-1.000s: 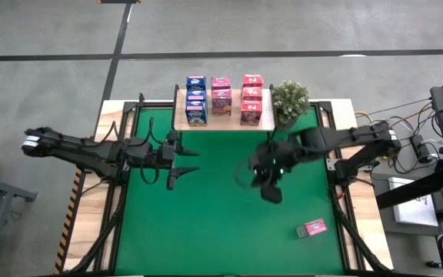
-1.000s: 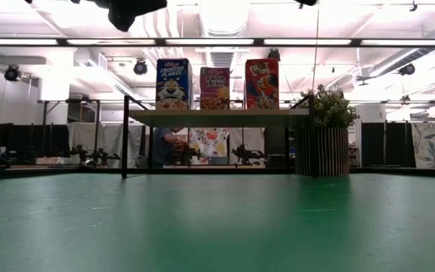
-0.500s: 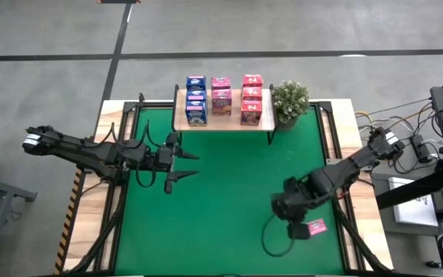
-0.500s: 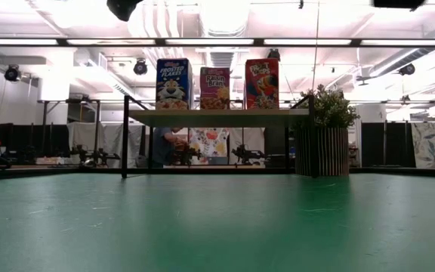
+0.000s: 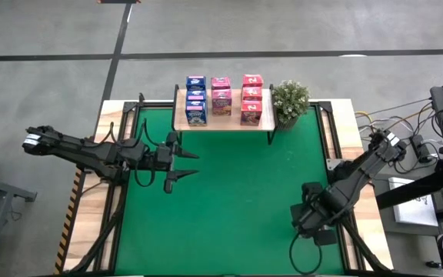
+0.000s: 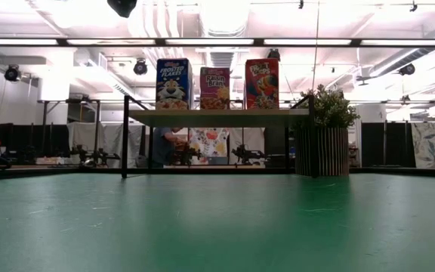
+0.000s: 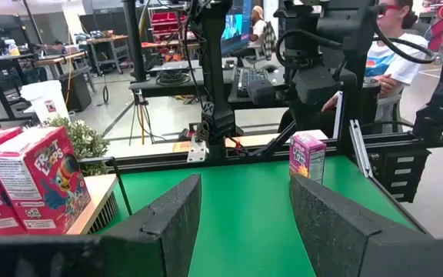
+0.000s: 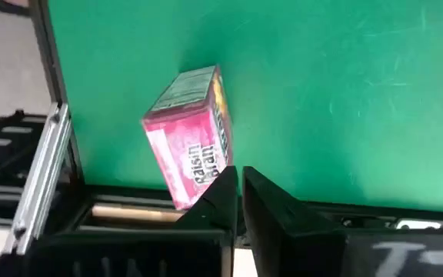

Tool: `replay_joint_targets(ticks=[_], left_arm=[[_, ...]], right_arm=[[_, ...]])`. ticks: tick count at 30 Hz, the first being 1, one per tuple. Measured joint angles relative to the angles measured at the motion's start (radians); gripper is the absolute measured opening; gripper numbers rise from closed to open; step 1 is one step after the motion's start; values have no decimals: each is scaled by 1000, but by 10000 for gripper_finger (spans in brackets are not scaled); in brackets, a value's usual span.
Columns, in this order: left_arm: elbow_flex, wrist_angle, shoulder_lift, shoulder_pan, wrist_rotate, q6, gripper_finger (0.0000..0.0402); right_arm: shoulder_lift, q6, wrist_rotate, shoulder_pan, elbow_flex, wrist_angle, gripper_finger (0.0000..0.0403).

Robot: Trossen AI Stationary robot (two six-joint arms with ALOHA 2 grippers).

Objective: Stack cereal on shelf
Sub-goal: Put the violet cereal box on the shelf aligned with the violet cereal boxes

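Note:
A pink cereal box (image 8: 191,138) stands alone on the green mat near the table's right near corner, also seen in the left wrist view (image 7: 308,158). My right gripper (image 8: 237,181) hangs shut above it and points down. In the high view that arm (image 5: 314,223) hides the box. I cannot tell whether the fingertips touch the box. The shelf (image 5: 223,121) stands at the far edge with three rows of blue, pink and red cereal boxes (image 5: 221,98) on it. My left gripper (image 5: 194,164) is held open and level over the mat's left side, with nothing between its fingers.
A potted plant (image 5: 290,100) stands right of the shelf. A black frame rail (image 8: 52,169) runs along the mat's right edge close to the lone box. A person (image 7: 391,46) sits beyond the table's right side. Bare green mat (image 5: 237,192) lies between the arms.
My right gripper has swung from the middle of the mat toward the table's right near corner and come down, tipping until it points down over the lone pink box. It has stayed shut. The box has not moved.

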Motion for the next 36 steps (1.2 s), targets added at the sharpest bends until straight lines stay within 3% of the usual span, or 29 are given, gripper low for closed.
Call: replay_joint_targets(ticks=[5,14,20,27,36], left_arm=[[0,-1,0,0,0,1,184],[0,-2,0,0,0,1,184],[0,-6,0,0,0,1,184],[0,-6,0,0,0,-8,184],[0,-6,0,0,0,-15,184]], right_arm=[[0,50,-1,1,0,-1,44],[11,168,-1,53,0,13,179],[58,156,1,106,0,25,237],[143,130,2,136,0,25,262],[230,2,49,137,-2,22,255]])
